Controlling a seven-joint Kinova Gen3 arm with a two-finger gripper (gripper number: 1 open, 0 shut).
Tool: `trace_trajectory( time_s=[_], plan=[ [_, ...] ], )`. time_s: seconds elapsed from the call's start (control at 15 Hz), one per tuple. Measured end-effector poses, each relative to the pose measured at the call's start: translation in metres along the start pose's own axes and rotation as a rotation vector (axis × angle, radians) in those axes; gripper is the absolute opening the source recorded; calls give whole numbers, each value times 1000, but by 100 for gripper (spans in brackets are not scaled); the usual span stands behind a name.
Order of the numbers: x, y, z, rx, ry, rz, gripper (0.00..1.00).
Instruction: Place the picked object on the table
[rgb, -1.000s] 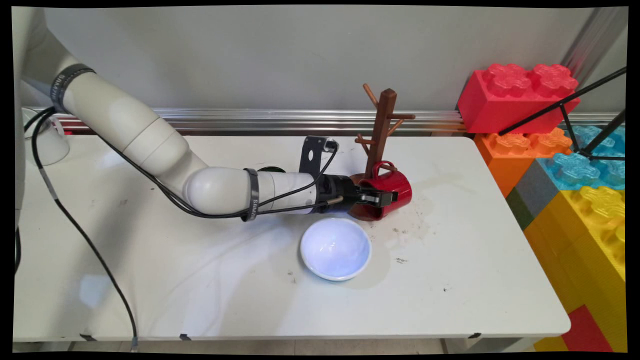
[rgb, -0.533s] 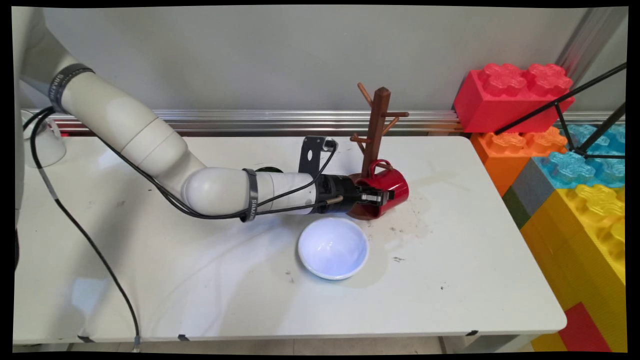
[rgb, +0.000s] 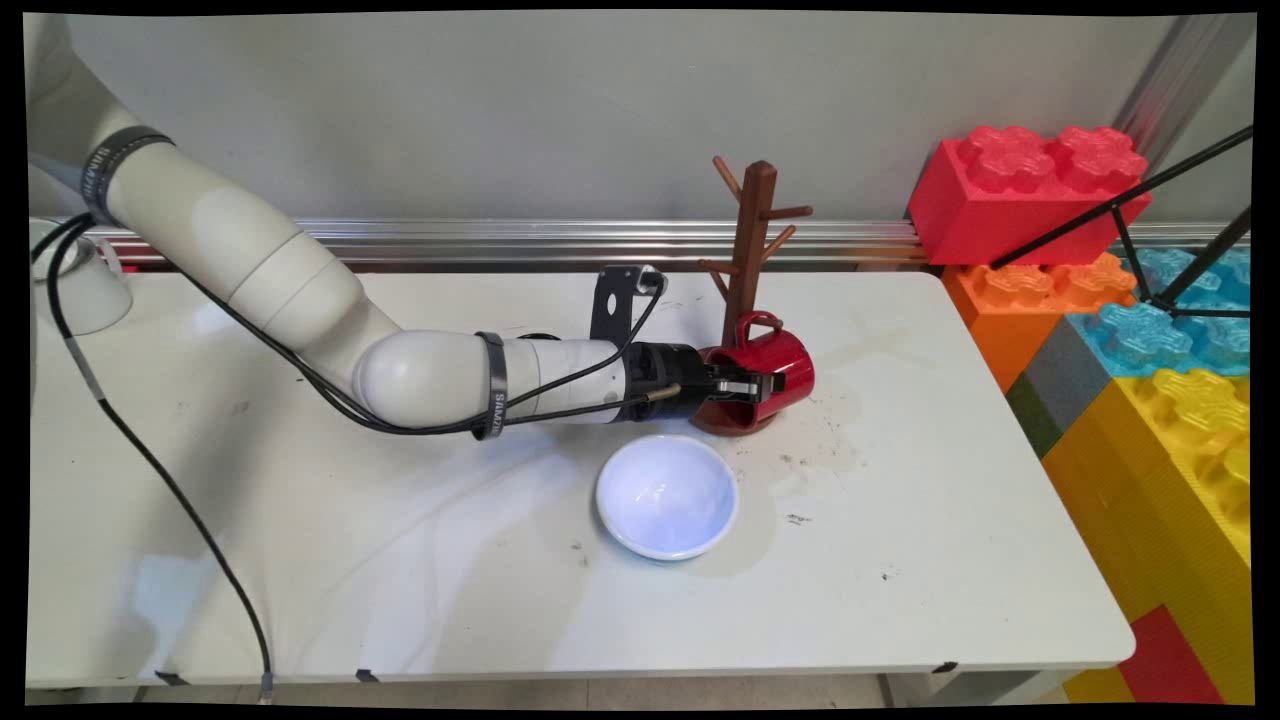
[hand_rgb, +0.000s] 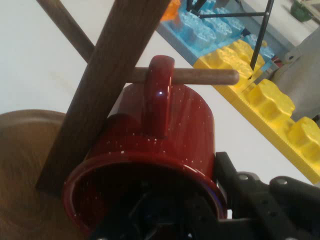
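- Gripping: gripper (rgb: 745, 386) closed on the red mug's (rgb: 768, 366) rim — one finger inside, one outside.
- Mug — handle hooked over a peg of the wooden mug tree (rgb: 750, 250).
- White bowl (rgb: 667, 496) just nearer on the table (rgb: 950, 520).

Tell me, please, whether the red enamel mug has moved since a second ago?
Yes. The red enamel mug, gripped by the hand, has shifted slightly upward.

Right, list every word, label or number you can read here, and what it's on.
Black wrist strap: white lettering, too small to read.
Black upper-arm strap: white lettering, too small to read.
Red mug, white bowl, toy blocks: no text visible.
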Motion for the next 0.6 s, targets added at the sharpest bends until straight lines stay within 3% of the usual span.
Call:
trace_trajectory(
  time_s=[0.6],
  plan=[
    [6,8,-14,-43,3,-13,0]
  ],
)
